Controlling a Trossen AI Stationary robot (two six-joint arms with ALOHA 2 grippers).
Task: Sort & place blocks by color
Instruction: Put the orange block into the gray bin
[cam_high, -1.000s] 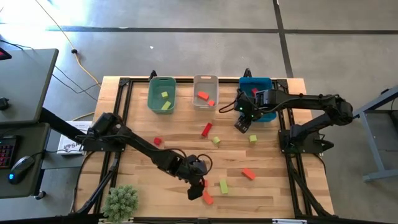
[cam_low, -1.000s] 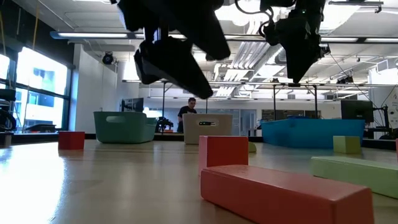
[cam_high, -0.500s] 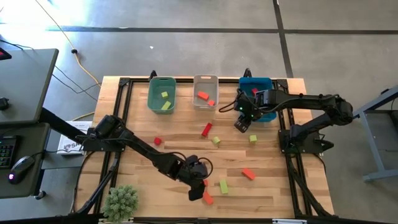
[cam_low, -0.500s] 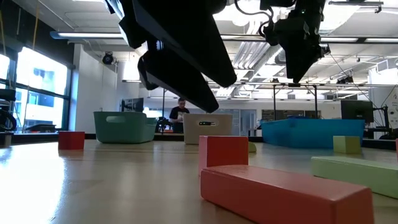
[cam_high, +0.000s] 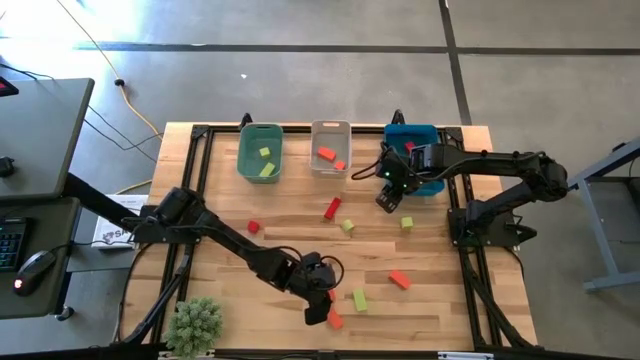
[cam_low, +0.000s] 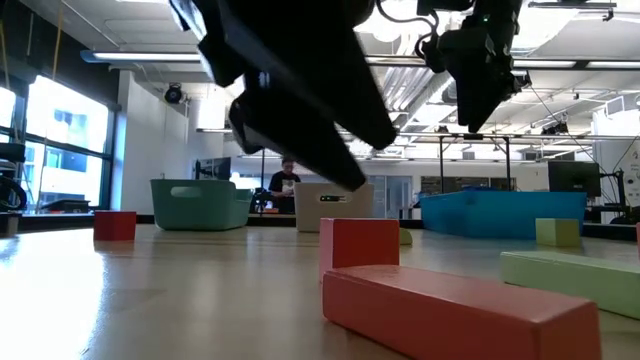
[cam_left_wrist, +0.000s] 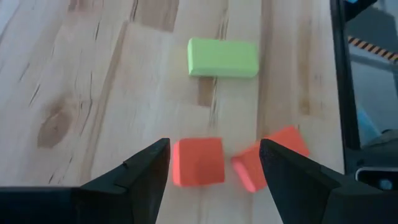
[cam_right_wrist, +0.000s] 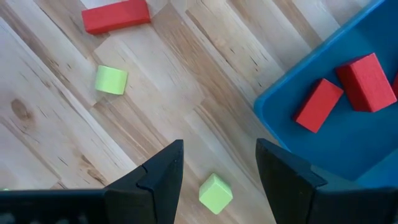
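The left gripper (cam_high: 318, 308) hangs low near the table's (cam_high: 230, 290) front edge, arm stretched from the left side, fingers spread with nothing between them. The right gripper (cam_high: 388, 197) hovers over the table's far right part, jaws parted and empty.

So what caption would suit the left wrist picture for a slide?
Open left gripper poised over an orange-red cube, beside an orange-red bar and a yellow-green bar.
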